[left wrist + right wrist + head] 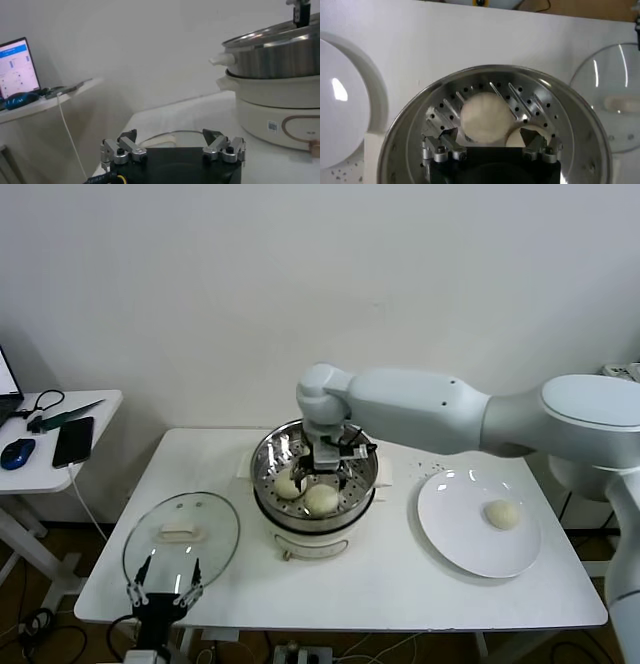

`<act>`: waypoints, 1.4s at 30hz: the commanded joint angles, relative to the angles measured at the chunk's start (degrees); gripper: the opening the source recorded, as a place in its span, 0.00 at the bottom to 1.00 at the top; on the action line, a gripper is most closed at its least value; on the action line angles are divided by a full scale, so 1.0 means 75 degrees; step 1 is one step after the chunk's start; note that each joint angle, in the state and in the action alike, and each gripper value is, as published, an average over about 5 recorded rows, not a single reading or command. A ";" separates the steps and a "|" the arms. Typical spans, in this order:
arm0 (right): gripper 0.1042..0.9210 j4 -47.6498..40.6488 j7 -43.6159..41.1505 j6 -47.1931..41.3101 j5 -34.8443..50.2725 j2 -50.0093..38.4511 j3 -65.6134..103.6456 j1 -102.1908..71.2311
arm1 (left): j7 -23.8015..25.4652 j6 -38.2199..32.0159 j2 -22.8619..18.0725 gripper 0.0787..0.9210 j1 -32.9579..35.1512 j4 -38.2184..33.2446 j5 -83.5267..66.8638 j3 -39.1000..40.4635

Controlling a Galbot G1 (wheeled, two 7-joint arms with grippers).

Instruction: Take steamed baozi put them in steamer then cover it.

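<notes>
You have buns in the steamer (315, 484) now: the head view shows two baozi (320, 500) on the holed tray, side by side, and a third may hide under the arm. The steamer sits in the middle of the worktop (400, 584). One more bun (501, 514) waits on the white plate (450, 534) near the worktop's right edge.

Your right gripper (322, 471) hangs just over the tray. Its jaws stand wide open and hold nothing. In the right wrist view a bun (486, 117) lies right below and between the open jaws, free of them. So it looks like you are at the letting-go part of a drop.

Next, I think you lift the right arm straight up out of the pot, go to the plate, and pick up the last bun. Go softly, because buns squash.

The cover (182, 534) lies flat near the worktop's front left corner. Your left gripper (163, 594) waits at the front edge just beside it, jaws wide open and empty.
</notes>
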 commanded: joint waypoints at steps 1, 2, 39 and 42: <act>0.88 0.0175 0.0686 -0.0945 0.0654 -0.1196 -0.0163 0.0957 | 0.0004 0.0015 0.0010 0.88 0.0008 -0.0060 0.0016 0.0012; 0.88 0.0245 0.0892 -0.1309 0.0907 -0.1476 -0.0384 0.1166 | 0.0005 0.0017 0.0009 0.88 0.0011 -0.0081 0.0023 0.0021; 0.88 -0.2072 0.0452 -0.4703 -0.0745 -0.5355 0.4889 -0.5246 | -0.0014 0.0094 -0.0074 0.88 0.0187 -0.0280 0.0182 -0.0019; 0.88 -0.2249 0.0471 -0.4672 -0.0776 -0.5196 0.5029 -0.5386 | -0.0025 0.0137 -0.0099 0.88 0.0122 -0.0256 0.0179 -0.0045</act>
